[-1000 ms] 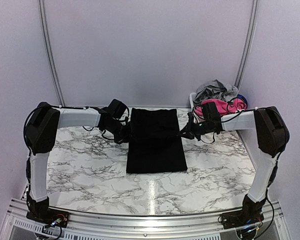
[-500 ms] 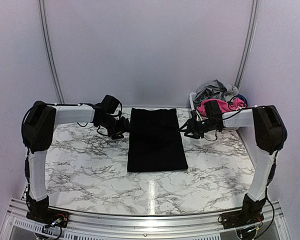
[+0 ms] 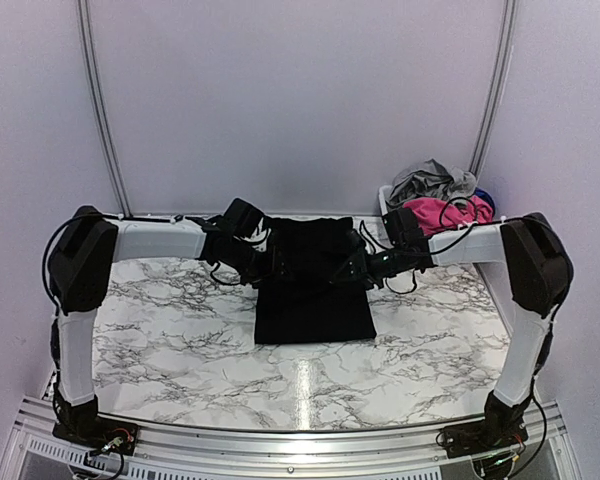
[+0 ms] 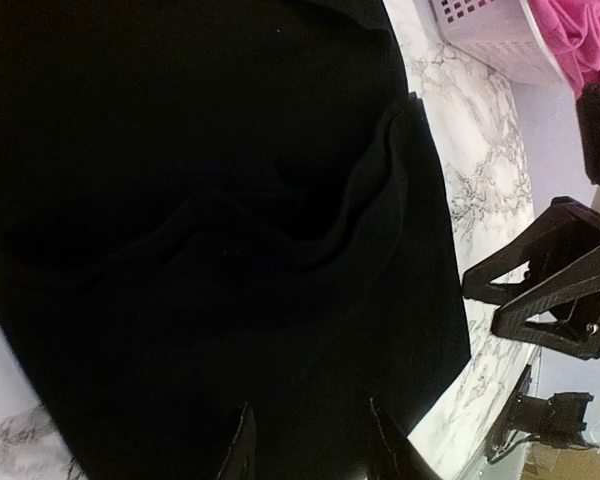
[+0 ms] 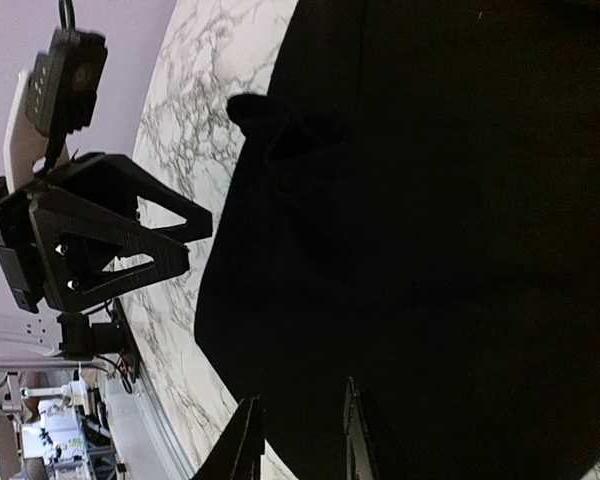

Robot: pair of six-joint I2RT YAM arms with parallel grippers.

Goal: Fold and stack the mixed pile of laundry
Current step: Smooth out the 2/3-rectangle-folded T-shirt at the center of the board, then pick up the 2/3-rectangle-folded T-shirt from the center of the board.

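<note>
From the top external view, the large black cloth [image 3: 315, 300] lies at the middle of the table [image 3: 180, 320]. Its near part is flat, and its far part, toward the far edge, is rumpled and bunched. The left pincer [image 3: 272, 266] sits at the cloth's left side and the right pincer [image 3: 358, 268] at its right side, both against the bunched part. How far either is open cannot be told from here. At the far right corner a white lattice basket [image 3: 384, 200] holds grey trousers [image 3: 435, 180] on top, a bright pink piece [image 3: 435, 212] in front of them, and a sliver of a dark blue piece [image 3: 486, 199] at its right.

In the left wrist view, the black cloth [image 4: 200, 250] fills most of the picture, with a soft ridge folded across it. The left pincer [image 4: 310, 455] has its fingers parted by a modest gap over the cloth. Whether any cloth is caught between them cannot be told. The right pincer [image 4: 480, 302] stands just beside the cloth's right edge, tips a little apart. The basket [image 4: 480, 30] and the pink piece [image 4: 580, 40] show at the top right.

In the right wrist view, the black cloth [image 5: 430, 230] again covers most of the picture. The right pincer [image 5: 300, 440] has its fingers narrowly parted above the cloth, and its hold cannot be told. The left pincer [image 5: 198, 245] is over the marble just beside the cloth's edge, tips slightly apart.
</note>
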